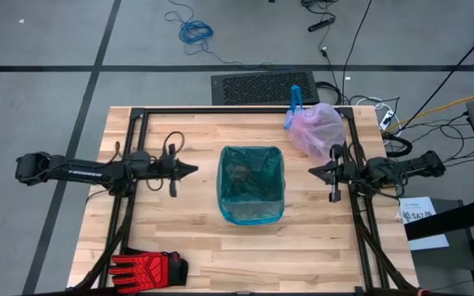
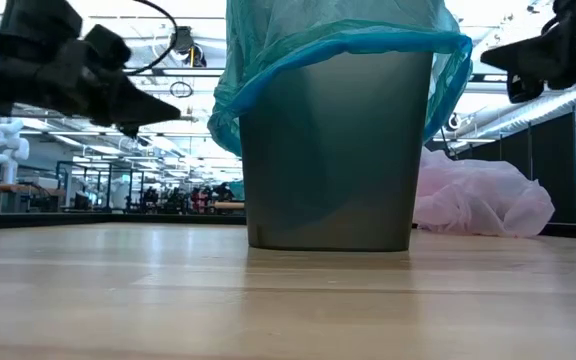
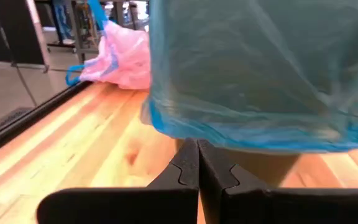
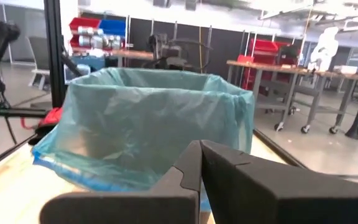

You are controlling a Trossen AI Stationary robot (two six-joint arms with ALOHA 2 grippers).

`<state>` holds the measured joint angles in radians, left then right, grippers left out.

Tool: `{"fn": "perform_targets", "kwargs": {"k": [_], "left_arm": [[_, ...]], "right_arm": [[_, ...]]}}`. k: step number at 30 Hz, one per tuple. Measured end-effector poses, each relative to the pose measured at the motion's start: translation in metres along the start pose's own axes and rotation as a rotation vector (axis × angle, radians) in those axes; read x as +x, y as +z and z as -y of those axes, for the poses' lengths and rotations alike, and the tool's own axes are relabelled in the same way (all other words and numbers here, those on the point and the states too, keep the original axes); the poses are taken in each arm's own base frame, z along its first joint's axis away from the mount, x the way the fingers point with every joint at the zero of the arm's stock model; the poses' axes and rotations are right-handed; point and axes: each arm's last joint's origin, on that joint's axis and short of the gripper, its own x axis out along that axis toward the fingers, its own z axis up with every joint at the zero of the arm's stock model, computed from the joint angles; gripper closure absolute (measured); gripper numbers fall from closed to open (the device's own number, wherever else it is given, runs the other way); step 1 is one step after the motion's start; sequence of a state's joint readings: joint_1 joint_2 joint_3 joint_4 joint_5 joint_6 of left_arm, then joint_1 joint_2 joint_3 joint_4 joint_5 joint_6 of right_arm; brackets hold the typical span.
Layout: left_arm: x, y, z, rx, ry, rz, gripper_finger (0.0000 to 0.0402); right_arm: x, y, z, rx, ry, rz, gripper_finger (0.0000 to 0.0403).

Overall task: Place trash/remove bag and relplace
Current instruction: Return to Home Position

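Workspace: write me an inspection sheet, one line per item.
Surface: wooden table, no spills seen.
Job's things: teal bag lines the upright bin, folded over its rim; pink bag with blue tie lies at the far right corner; loose trash, nothing seen.
Clutter: red-and-black glove at the near left edge.
Grippers: left gripper and right gripper shut, empty, flanking the bin, apart from it.
Cables: blue cable on the floor; black cables right of the table.
Surroundings: black mat beyond the table; workbenches behind.
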<state>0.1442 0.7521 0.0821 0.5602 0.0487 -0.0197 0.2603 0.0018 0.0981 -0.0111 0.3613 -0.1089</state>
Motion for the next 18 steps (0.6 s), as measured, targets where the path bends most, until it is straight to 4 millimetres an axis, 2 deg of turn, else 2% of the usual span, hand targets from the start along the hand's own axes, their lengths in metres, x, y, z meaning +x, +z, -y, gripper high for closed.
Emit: {"fn": "perform_targets", "kwargs": {"k": [6,12,18], "left_arm": [[-0.018,-0.007,0.005,0.015,-0.019,0.076,0.0402],[-0.027,-0.013,0.004,0.007,0.044,0.015,0.0402],[-0.032,-0.006,0.004,0.043,0.075,0.08,0.0402]], "right_arm": [[0.007,-0.022,0.004,0.028,-0.007,0.003,0.0403],[0.008,-0.023,0.01,0.052,-0.004,-0.006,0.0403],[0.01,-0.029,0.016,0.08,-0.02,-0.069,0.0403]]}}
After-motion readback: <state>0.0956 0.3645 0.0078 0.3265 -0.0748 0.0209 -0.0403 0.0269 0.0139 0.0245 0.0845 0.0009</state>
